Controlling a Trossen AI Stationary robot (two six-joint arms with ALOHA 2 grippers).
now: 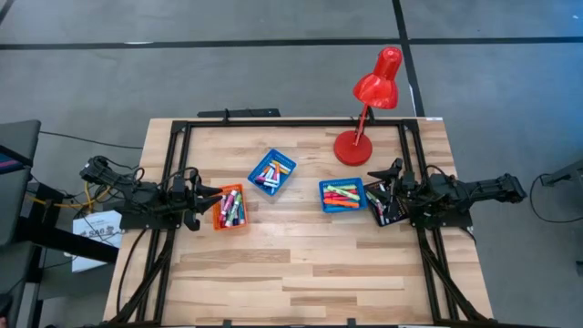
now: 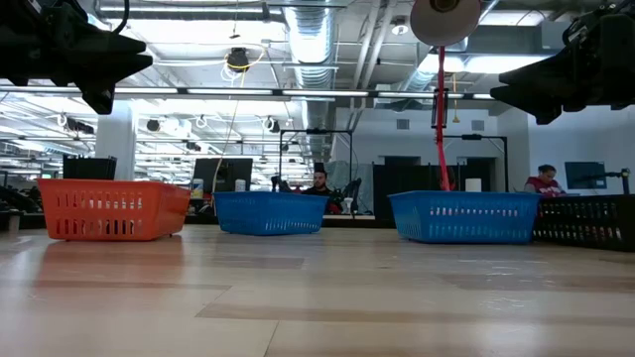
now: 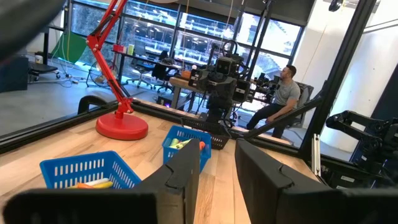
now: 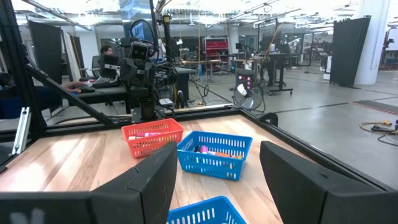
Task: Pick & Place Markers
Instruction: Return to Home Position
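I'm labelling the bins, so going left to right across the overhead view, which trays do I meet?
Orange tray → blue tray → second blue tray → black tray, each holding markers.

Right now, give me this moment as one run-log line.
left gripper: open, empty, raised by orange tray | right gripper: open, empty, raised by black tray | markers: none loose
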